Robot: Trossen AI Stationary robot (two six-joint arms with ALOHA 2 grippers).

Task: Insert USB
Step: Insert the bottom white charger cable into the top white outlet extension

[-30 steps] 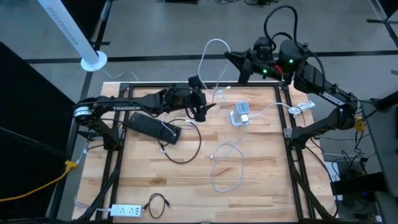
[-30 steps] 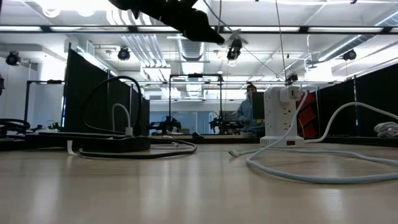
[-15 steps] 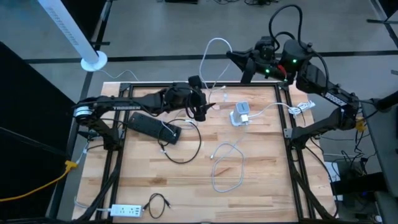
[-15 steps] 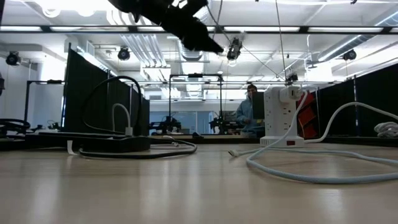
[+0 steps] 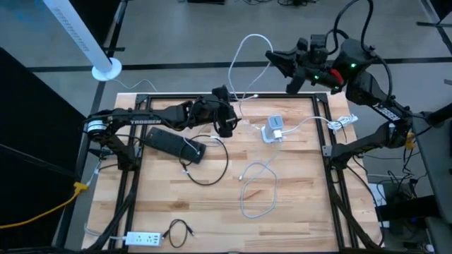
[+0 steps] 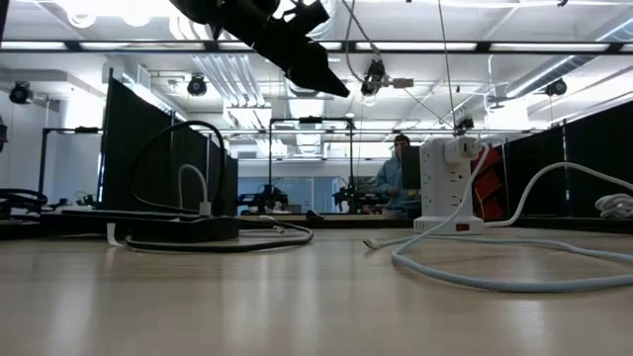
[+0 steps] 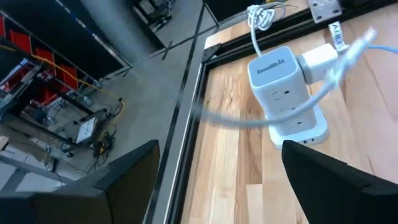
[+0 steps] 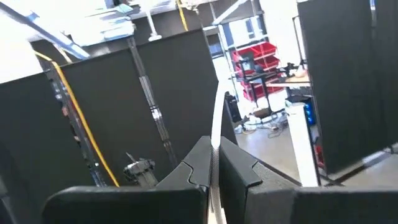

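Lifting higher beyond the tabletop [image 5: 296,212] edge: right pincer [image 5: 271,56] pinching white cable [image 5: 244,49], raising its plug. Waiting spread near charger tower [image 5: 274,128]: left pincer [image 5: 236,121].

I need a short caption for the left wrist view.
Open left claw facing the white power tower on the wooden table.
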